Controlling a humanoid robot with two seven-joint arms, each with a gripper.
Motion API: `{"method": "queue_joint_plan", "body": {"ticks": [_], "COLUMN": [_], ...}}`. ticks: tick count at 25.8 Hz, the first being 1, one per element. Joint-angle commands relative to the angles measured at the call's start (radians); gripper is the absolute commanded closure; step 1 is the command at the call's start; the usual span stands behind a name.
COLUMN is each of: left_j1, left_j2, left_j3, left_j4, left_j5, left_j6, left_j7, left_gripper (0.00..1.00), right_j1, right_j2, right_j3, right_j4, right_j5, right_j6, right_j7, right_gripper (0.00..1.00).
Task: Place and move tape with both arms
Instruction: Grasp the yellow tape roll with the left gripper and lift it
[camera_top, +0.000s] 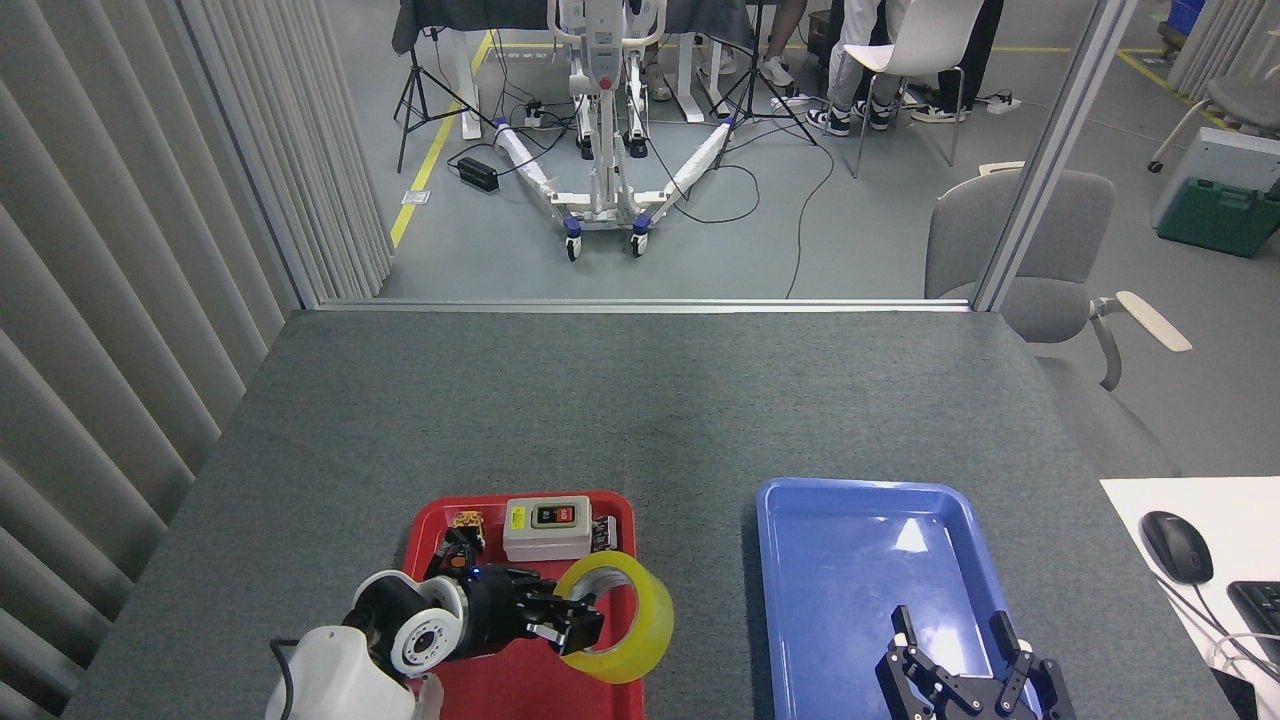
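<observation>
The tape, a wide yellow roll with a white core, hangs tilted on its side above the right edge of the red tray. My left gripper is shut on the tape's near rim, one finger inside the core. My left arm comes in from the bottom left with its white wrist over the tray. My right gripper stands open over the near part of the blue tray, nothing between its fingers.
In the red tray's far end lie a grey switch box, a small black push button and a small black part. A mouse and keyboard sit on a white desk at right. Grey table surface stretches ahead.
</observation>
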Motion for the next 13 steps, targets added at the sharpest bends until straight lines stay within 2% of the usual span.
{"method": "queue_joint_plan", "body": {"ticks": [1,2,5,8,13], "left_j1": [-0.010,-0.019,-0.035,-0.035,-0.036], "left_j2": [-0.023,-0.028,-0.046,-0.083,-0.087], "left_j3": [-0.006,-0.008,-0.052,-0.082,-0.106], "left_j4": [0.061,0.090,0.148,0.158,0.156], "left_j5": [0.200,0.240,0.330,0.329,0.329], "left_j6": [-0.180,-0.249,-0.249,-0.249,-0.249], "left_j7": [0.096,0.104,0.138,0.156,0.161], "left_gripper": [1.00,1.00,1.00,1.00,1.00], "right_j1": [0.000,0.000,0.000,0.000,0.006], "right_j2": [-0.001,-0.001,-0.001,-0.004,-0.012], "right_j3": [-0.001,-0.001,-0.001,0.001,-0.013], "right_j4": [0.000,0.000,0.000,0.000,-0.001], "right_j5": [0.000,0.000,0.001,0.001,0.001], "right_j6": [-0.001,-0.001,-0.004,-0.050,-0.317], "right_j7": [0.000,0.000,0.000,-0.002,-0.065], "right_gripper": [0.00,0.00,0.00,0.00,0.00]}}
